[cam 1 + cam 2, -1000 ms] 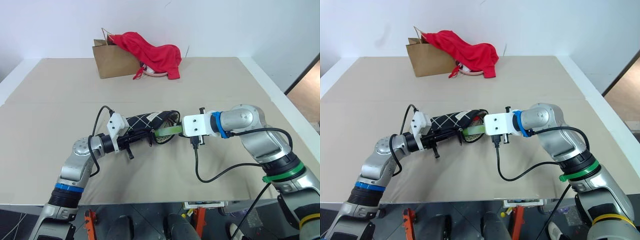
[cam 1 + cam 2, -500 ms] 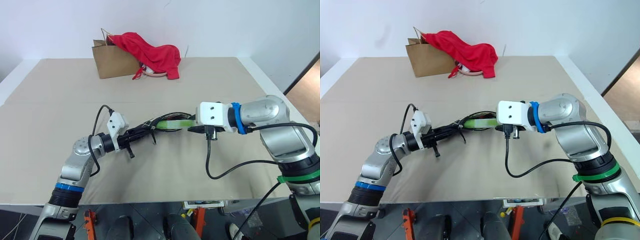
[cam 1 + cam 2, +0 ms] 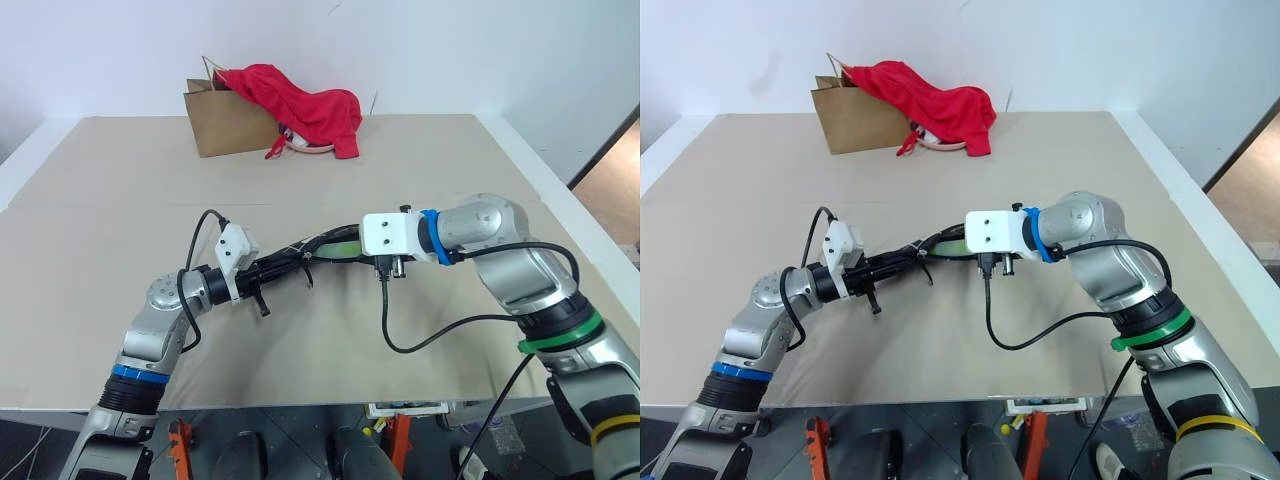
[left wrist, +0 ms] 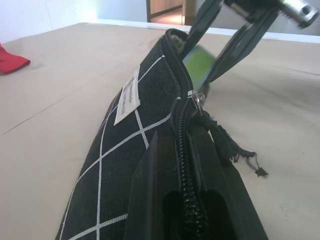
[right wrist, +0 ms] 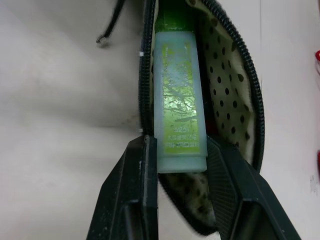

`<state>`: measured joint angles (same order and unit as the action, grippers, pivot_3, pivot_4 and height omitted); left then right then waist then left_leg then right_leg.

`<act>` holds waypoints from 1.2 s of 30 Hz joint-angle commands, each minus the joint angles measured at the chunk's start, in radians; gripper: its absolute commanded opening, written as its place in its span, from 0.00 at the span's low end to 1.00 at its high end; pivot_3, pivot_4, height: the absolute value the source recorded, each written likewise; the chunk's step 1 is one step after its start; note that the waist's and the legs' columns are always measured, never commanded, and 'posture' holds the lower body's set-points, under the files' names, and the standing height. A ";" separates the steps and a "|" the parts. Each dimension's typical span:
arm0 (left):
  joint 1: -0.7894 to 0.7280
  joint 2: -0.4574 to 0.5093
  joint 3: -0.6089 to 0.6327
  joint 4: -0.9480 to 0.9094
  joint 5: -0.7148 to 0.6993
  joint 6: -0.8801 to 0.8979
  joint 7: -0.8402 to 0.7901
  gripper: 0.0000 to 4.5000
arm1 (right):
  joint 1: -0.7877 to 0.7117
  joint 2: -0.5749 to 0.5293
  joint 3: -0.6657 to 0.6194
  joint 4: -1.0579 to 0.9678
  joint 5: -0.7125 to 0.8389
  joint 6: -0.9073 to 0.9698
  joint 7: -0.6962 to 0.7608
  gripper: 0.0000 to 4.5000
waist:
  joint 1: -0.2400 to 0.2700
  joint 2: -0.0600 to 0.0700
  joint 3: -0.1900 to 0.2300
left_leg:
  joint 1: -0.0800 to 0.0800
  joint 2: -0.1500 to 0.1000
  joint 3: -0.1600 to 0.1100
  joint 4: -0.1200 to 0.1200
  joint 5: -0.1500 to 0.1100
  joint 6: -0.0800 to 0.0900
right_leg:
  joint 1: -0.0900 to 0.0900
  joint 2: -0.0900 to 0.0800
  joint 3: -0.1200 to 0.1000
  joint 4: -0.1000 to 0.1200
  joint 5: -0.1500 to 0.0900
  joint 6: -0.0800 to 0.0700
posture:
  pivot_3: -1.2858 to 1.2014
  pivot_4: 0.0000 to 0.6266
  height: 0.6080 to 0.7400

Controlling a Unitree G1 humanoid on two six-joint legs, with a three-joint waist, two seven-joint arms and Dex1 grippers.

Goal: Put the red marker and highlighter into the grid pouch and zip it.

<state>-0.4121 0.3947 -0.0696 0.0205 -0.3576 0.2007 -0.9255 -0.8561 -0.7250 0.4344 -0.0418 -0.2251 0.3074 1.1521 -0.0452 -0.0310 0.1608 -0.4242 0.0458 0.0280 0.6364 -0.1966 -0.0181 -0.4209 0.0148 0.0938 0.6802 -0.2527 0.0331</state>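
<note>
Right wrist view showed the right gripper [image 5: 181, 165] clamped on the highlighter [image 5: 179, 105], whose front end was already inside the open mouth of the grid pouch [image 4: 130, 145]. The left gripper [image 4: 187, 190] was fully closed on the pouch's zipper edge. Pushing straight along the pouch before releasing would probably work best.

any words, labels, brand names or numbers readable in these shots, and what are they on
No text can be read.
White label on the grid pouch: print on it, too blurred and steeply angled to read.
Barrel of the highlighter, held in the right gripper: faint print lines, too worn and blurred to read.
Brown paper bag and the red cloth over it: no text visible.
</note>
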 commanded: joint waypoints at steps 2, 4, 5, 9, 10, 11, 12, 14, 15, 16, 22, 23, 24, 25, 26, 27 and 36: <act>-0.024 0.002 0.020 -0.035 -0.022 -0.005 -0.004 0.00 | -0.045 0.026 0.006 0.067 -0.042 -0.076 -0.023 0.22 | -0.001 0.000 0.000 | 0.000 0.000 0.000 0.000 0.000 0.000 | 0.000 0.000 0.000 0.000 0.000 0.000 | 0.52 0.24 1.00; -0.024 0.002 0.021 -0.035 -0.024 -0.004 -0.004 0.00 | -0.047 0.053 -0.003 0.097 -0.032 -0.083 -0.029 0.44 | -0.002 0.000 0.000 | 0.000 0.000 0.000 0.000 0.000 0.000 | 0.000 0.000 0.000 0.000 0.000 0.000 | 0.52 0.24 1.00; -0.024 0.002 0.021 -0.036 -0.024 -0.004 -0.004 0.00 | -0.047 0.055 -0.005 0.109 -0.046 -0.100 -0.045 0.56 | -0.001 0.000 0.000 | 0.000 0.000 0.000 0.000 0.000 0.000 | 0.000 0.001 0.000 0.000 0.000 -0.001 | 0.52 0.24 1.00; -0.020 0.001 0.022 -0.043 -0.026 -0.001 0.001 0.00 | -0.044 0.050 -0.048 0.130 -0.047 -0.091 -0.071 0.94 | 0.000 0.000 0.000 | 0.000 0.000 0.000 0.000 0.000 0.000 | 0.000 0.000 0.000 0.000 0.001 -0.001 | 0.52 0.24 1.00; -0.019 0.001 0.022 -0.045 -0.027 0.000 0.002 0.00 | -0.040 0.044 -0.075 0.121 -0.023 -0.077 -0.066 0.99 | 0.000 0.000 0.000 | 0.000 0.000 0.000 0.000 0.000 0.000 | 0.000 0.000 0.000 0.000 0.001 -0.001 | 0.52 0.24 1.00; -0.016 0.001 0.021 -0.048 -0.028 0.001 0.003 0.00 | -0.034 0.036 -0.103 0.106 0.004 -0.062 -0.057 0.99 | 0.000 0.000 0.000 | 0.000 0.000 0.000 0.000 0.000 0.000 | 0.000 -0.001 0.000 0.000 0.001 -0.001 | 0.52 0.24 1.00; -0.015 0.001 0.021 -0.049 -0.028 0.002 0.005 0.00 | -0.024 0.026 -0.142 0.083 0.048 -0.035 -0.040 0.99 | 0.000 0.000 0.000 | 0.000 0.000 0.000 0.000 0.000 0.000 | 0.000 -0.001 0.000 0.000 0.001 -0.001 | 0.52 0.24 1.00; -0.011 0.001 0.022 -0.054 -0.031 0.004 0.012 0.00 | 0.008 0.002 -0.226 0.027 0.146 0.015 -0.007 0.99 | 0.001 0.000 0.000 | -0.001 -0.001 0.000 0.000 0.000 0.000 | 0.000 -0.001 0.000 0.000 0.001 -0.001 | 0.52 0.24 1.00; -0.010 0.000 0.023 -0.056 -0.032 0.006 0.017 0.00 | 0.029 -0.010 -0.272 -0.005 0.199 0.045 0.007 0.99 | 0.003 0.000 0.000 | -0.001 -0.001 0.000 0.000 0.000 0.000 | 0.000 -0.001 0.000 0.000 0.001 -0.001 | 0.52 0.24 1.00; -0.007 -0.003 0.027 -0.060 -0.036 0.013 0.028 0.00 | 0.060 -0.018 -0.332 -0.048 0.272 0.087 0.026 0.99 | 0.003 0.000 0.000 | -0.001 -0.001 -0.001 0.000 0.000 0.000 | 0.001 -0.002 -0.001 0.000 0.000 -0.001 | 0.52 0.24 1.00; -0.028 -0.027 0.076 -0.052 -0.077 0.084 0.101 0.00 | 0.300 -0.053 -0.601 -0.273 0.609 0.370 0.047 0.99 | 0.004 0.000 0.000 | 0.000 -0.001 -0.004 0.000 0.000 0.001 | 0.003 -0.002 -0.004 0.000 0.000 -0.001 | 0.52 0.24 1.00; -0.028 -0.027 0.077 -0.053 -0.079 0.088 0.103 0.00 | 0.339 -0.060 -0.604 -0.307 0.630 0.397 0.037 0.99 | 0.004 0.000 0.000 | 0.000 -0.001 -0.005 0.000 0.000 0.001 | 0.004 -0.002 -0.005 -0.001 0.000 -0.001 | 0.52 0.24 1.00; -0.029 -0.025 0.078 -0.053 -0.080 0.091 0.103 0.00 | 0.363 -0.065 -0.603 -0.330 0.646 0.416 0.025 0.99 | 0.001 0.000 0.000 | 0.000 -0.001 -0.005 0.001 0.000 0.001 | 0.004 -0.002 -0.005 0.000 0.000 0.000 | 0.52 0.24 1.00; -0.030 -0.027 0.077 -0.052 -0.078 0.093 0.103 0.00 | 0.398 -0.061 -0.589 -0.363 0.659 0.440 0.007 0.99 | -0.002 0.000 0.000 | 0.001 -0.001 -0.004 0.000 0.000 0.001 | 0.003 -0.002 -0.004 0.000 -0.001 0.000 | 0.52 0.24 1.00; -0.032 -0.028 0.076 -0.049 -0.076 0.094 0.103 0.00 | 0.435 -0.049 -0.562 -0.397 0.670 0.469 -0.018 0.99 | -0.004 0.000 0.000 | 0.002 -0.001 -0.003 0.001 0.000 0.000 | 0.004 -0.001 -0.003 0.000 -0.001 0.002 | 0.52 0.24 1.00; -0.034 -0.029 0.076 -0.046 -0.074 0.094 0.103 0.00 | 0.459 -0.041 -0.542 -0.422 0.680 0.491 -0.039 0.99 | -0.004 0.000 0.000 | 0.003 0.000 -0.003 0.000 0.000 0.000 | 0.004 0.000 -0.002 0.000 -0.002 0.004 | 0.52 0.24 1.00; -0.049 -0.042 0.063 -0.042 -0.069 0.100 0.099 0.00 | 0.310 0.254 -0.242 -0.227 0.468 0.541 -0.437 0.99 | -0.004 0.000 0.000 | 0.003 0.002 -0.002 0.001 0.003 0.000 | 0.002 0.004 0.001 0.001 0.003 0.002 | 0.52 0.24 1.00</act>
<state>-0.4401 0.3523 -0.0165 0.0010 -0.4157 0.3065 -0.8285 -0.4937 -0.4921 0.1965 -0.2848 0.2669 0.8515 0.7710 -0.0493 -0.0314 0.1606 -0.4214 0.0472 0.0270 0.6370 -0.1931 -0.0181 -0.4192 0.0181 0.0952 0.6807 -0.2499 0.0359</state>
